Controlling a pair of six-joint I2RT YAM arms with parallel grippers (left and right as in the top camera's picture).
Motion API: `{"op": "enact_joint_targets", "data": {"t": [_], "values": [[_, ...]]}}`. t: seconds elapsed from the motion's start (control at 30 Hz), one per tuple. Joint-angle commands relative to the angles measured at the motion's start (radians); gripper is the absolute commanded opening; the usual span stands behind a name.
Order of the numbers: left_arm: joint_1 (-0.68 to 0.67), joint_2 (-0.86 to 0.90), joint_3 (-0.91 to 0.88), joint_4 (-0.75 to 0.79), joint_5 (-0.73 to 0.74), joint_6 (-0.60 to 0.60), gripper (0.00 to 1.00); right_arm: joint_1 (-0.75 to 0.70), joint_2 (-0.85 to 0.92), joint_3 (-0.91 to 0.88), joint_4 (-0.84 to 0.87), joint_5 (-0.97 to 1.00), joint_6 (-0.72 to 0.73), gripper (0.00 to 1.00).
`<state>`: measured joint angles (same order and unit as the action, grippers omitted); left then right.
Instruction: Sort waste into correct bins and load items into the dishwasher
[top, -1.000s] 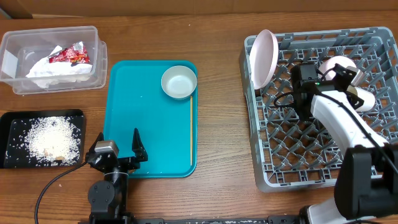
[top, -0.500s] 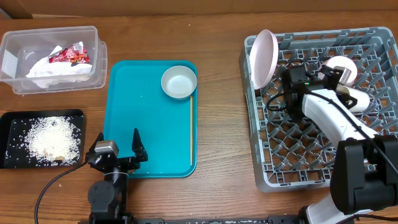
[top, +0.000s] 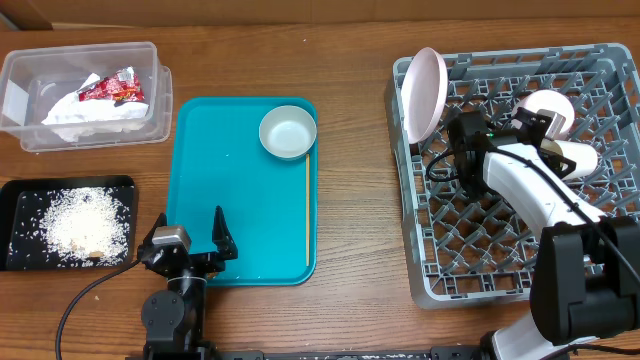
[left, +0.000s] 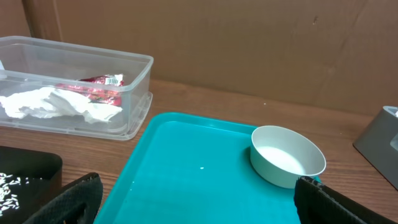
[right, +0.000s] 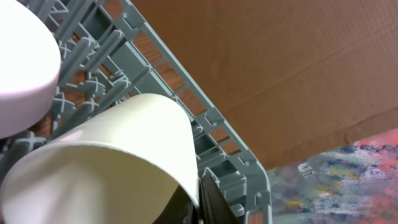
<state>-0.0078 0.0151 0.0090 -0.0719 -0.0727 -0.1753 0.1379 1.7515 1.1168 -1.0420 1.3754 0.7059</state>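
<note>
The white cup (right: 106, 155) runs off the right wrist view's bottom edge, beside the visible fingertips of the right gripper (right: 199, 204), which apparently pinches its rim.

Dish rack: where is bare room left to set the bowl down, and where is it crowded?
Bare: the front-left lattice of the dish rack, between its left wall, its near wall and the right arm. Crowded: the back, where the large plate, the small plate, the cup and the right gripper stand.

tub (top: 163, 96) far-left, holds napkins (top: 85, 114) | serving tray (top: 240, 205) centre, bowl (top: 288, 132) on it | rack (top: 421, 272) right, plate (top: 424, 94) inside
</note>
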Motion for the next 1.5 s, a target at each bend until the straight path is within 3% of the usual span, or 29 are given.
{"op": "enact_joint_targets", "data": {"t": [0.0,0.53,0.57,0.63,0.7,0.9,1.1,1.33,1.37,1.47], "values": [[-0.004,-0.009,-0.004,0.002,-0.013,0.022,1.00,-0.004,0.004,-0.007,0.013,-0.011,0.024,0.04],[-0.004,-0.009,-0.004,0.002,-0.012,0.022,1.00,-0.004,0.057,-0.070,0.079,0.026,0.024,0.04],[-0.004,-0.009,-0.004,0.002,-0.012,0.022,1.00,-0.001,0.057,-0.070,0.079,0.026,0.024,0.05],[-0.004,-0.009,-0.004,0.002,-0.012,0.022,1.00,0.000,0.057,-0.068,0.080,-0.006,0.025,0.20],[-0.004,-0.009,-0.004,0.002,-0.013,0.022,1.00,0.000,0.055,-0.066,0.080,-0.098,0.025,0.25],[-0.004,-0.009,-0.004,0.002,-0.012,0.022,1.00,0.001,0.055,-0.061,0.068,-0.266,0.028,0.14],[-0.004,-0.009,-0.004,0.002,-0.013,0.022,1.00,0.009,0.031,-0.027,0.014,-0.327,0.031,0.15],[-0.004,-0.009,-0.004,0.002,-0.012,0.022,1.00,0.008,-0.161,-0.011,0.006,-0.470,0.110,0.15],[-0.004,-0.009,-0.004,0.002,-0.013,0.022,1.00,0.008,-0.206,-0.003,0.013,-0.496,0.109,0.18],[-0.004,-0.009,-0.004,0.002,-0.012,0.022,1.00,0.007,-0.325,0.031,0.039,-0.541,0.105,0.40]]}}
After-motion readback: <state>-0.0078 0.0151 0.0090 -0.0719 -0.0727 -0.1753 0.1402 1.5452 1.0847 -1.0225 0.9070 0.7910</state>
